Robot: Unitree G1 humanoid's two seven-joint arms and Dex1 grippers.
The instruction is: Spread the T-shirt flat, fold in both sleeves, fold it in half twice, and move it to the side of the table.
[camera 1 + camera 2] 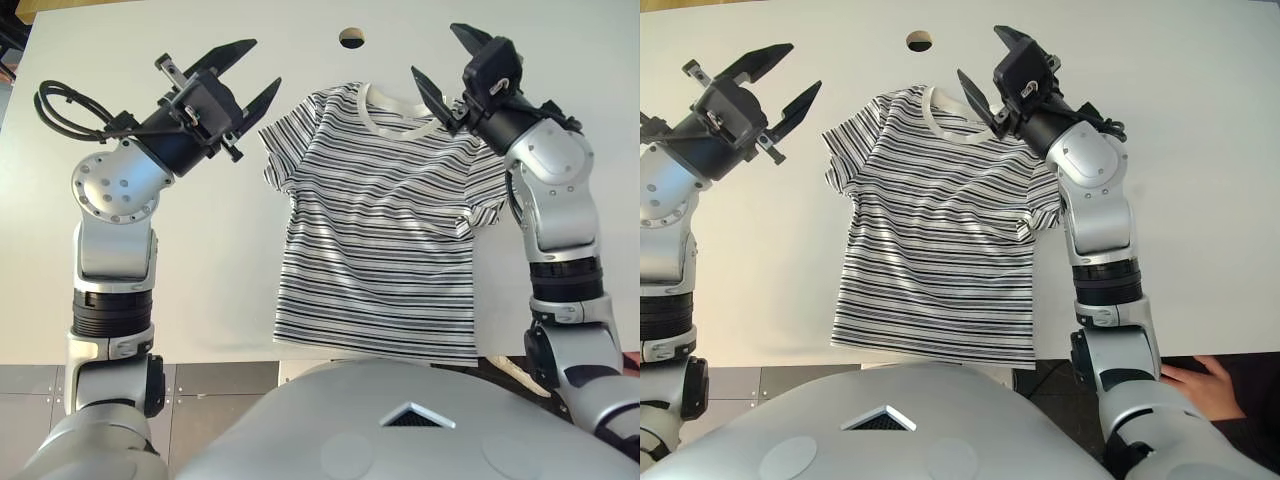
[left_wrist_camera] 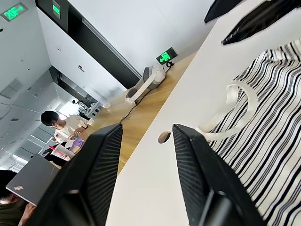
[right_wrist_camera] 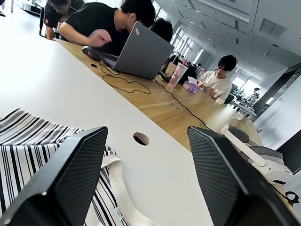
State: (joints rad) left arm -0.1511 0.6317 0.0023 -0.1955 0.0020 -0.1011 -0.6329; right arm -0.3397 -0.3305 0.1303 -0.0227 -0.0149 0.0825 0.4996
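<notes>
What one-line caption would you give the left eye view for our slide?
Striped T-shirt spread on the white table, the open left gripper and open right gripper poised near its shoulders.

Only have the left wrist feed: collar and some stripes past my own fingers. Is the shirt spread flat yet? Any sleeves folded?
Observer: The T-shirt lies spread on the table, collar away from the robot. The left sleeve and right sleeve both stick out, unfolded.
Operator: Where's the right gripper?
Observer: The right gripper is open, by the shirt's right shoulder next to the collar, holding nothing.
Operator: And mine relative to the shirt?
Observer: The left gripper is over bare table just outside the left sleeve, not touching the cloth.
</notes>
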